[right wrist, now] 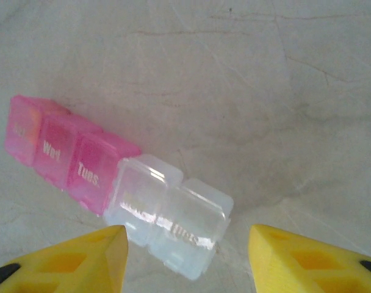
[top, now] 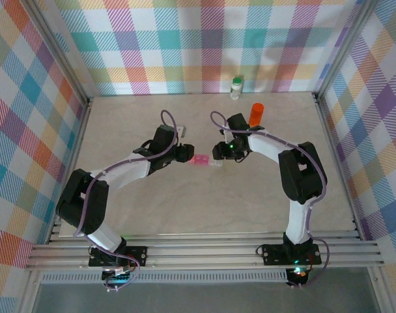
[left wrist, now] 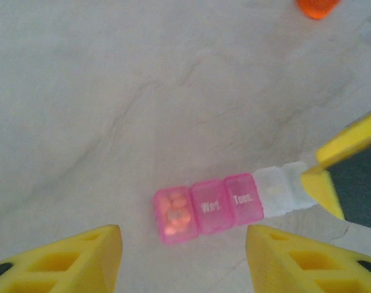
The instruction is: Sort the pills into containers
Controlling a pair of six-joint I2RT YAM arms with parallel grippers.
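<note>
A slim pink see-through strip of pill compartments (left wrist: 213, 207) lies on the table, and its end cell holds orange pills (left wrist: 173, 215). A clear section (right wrist: 170, 213) sits against its other end. My left gripper (left wrist: 182, 256) is open, and the pink strip (top: 200, 159) lies just beyond its fingertips. My right gripper (right wrist: 184, 256) is also open, hovering over the clear section with its fingers apart on either side. The orange vial (top: 256, 112) stands behind the right gripper (top: 219, 153). The white bottle with a green cap (top: 236, 87) is at the back wall.
Plaid walls with metal posts enclose the pale table (top: 185, 208) on three sides. The two arms reach toward each other at mid-table, the left gripper (top: 185, 154) close to the right one. The bottom of the orange vial (left wrist: 318, 6) shows at the top of the left wrist view.
</note>
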